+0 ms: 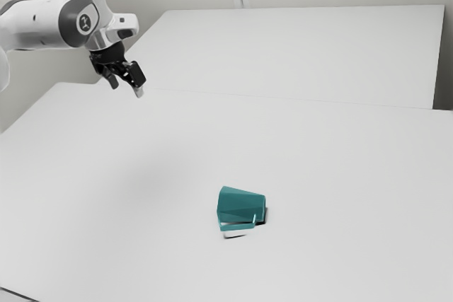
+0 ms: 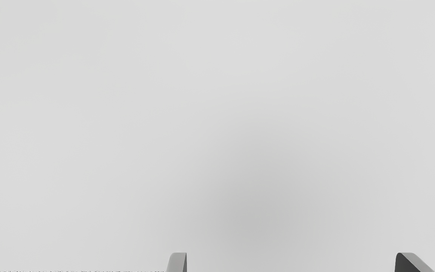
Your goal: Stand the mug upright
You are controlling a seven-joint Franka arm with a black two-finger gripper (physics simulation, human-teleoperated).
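Mug (image 1: 241, 206) lies on its side on the white table (image 1: 354, 175), near six o'clock, a touch toward five, on a clock laid over the exterior view. It is teal, with its wider end turned to nine o'clock and its handle (image 1: 238, 228) on the six o'clock side. The claw (image 1: 126, 88) hangs above the table at about ten o'clock on that same clock, well apart from the mug; seen from the mug, it sits between ten and eleven. In the wrist view its two fingers (image 2: 178, 263) stand wide apart, holding nothing, and a soft grey shadow (image 2: 253, 215) falls on the pale table beyond them.
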